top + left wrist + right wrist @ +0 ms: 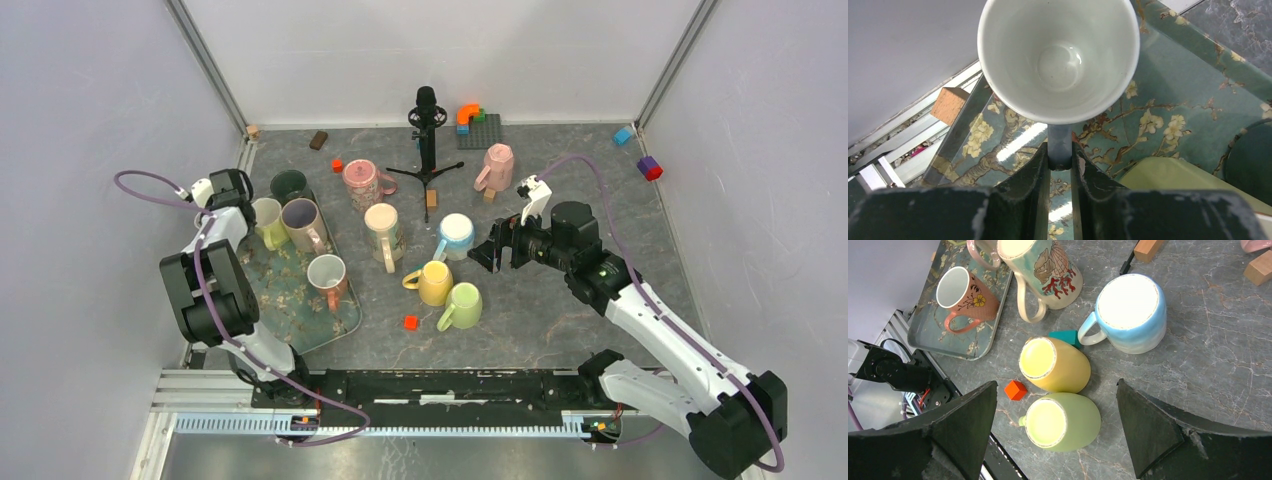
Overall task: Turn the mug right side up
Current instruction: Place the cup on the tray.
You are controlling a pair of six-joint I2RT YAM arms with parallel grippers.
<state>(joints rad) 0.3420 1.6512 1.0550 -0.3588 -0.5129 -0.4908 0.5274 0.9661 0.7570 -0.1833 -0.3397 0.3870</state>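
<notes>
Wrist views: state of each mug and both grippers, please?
left gripper, shut on the white-lined mug's handle.
white-lined mug, mouth toward the camera, over the tray.
right gripper, open, holding nothing.
yellow mug, upside down, mouth down.
green mug, upside down, mouth down.
blue mug, upside down; top washed out white.
shell mug, upside down, mouth down.
salmon mug, standing on the tray, mouth up.
</notes>
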